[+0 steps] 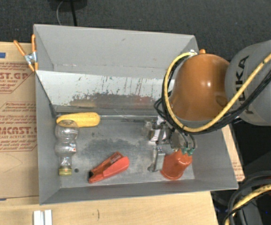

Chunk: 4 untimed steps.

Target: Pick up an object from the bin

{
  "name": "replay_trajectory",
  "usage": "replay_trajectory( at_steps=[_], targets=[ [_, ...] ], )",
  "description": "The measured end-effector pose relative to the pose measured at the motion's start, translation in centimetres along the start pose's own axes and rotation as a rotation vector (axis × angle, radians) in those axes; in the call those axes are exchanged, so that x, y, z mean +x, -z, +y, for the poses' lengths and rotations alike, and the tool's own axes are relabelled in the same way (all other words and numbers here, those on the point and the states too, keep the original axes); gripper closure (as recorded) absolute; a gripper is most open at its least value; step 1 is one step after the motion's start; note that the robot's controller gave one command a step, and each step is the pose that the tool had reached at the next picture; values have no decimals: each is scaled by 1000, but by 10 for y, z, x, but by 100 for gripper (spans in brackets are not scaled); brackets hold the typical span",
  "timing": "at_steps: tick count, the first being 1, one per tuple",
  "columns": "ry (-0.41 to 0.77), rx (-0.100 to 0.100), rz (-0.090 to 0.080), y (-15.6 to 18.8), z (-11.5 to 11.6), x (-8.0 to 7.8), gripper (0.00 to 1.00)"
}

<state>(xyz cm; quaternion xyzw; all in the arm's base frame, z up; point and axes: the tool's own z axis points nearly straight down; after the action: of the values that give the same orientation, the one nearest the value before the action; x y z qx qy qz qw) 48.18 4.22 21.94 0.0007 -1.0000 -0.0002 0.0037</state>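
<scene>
The gripper [155, 147] is hanging over the bin's [102, 46] right side, fingers spread above bare floor; a red canister [174, 167] is lying just beside it.

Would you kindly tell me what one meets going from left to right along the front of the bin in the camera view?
Clear bottle → red-orange clip-like tool → gripper → red-orange rounded object. The yellow object further back overlaps the bottle's span, so I leave it out.
</scene>
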Motion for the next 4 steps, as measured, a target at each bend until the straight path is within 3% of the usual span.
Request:
replay_trajectory(
  at_steps=[1,2,3,4],
  targets=[
    [-1,-1,-8,4,0,-2,0],
    [53,2,-9,-5,18,-15,0],
    [128,-2,-13,-44,48,-17,0],
    [171,2,-3,-66,60,-9,0]
  ],
)
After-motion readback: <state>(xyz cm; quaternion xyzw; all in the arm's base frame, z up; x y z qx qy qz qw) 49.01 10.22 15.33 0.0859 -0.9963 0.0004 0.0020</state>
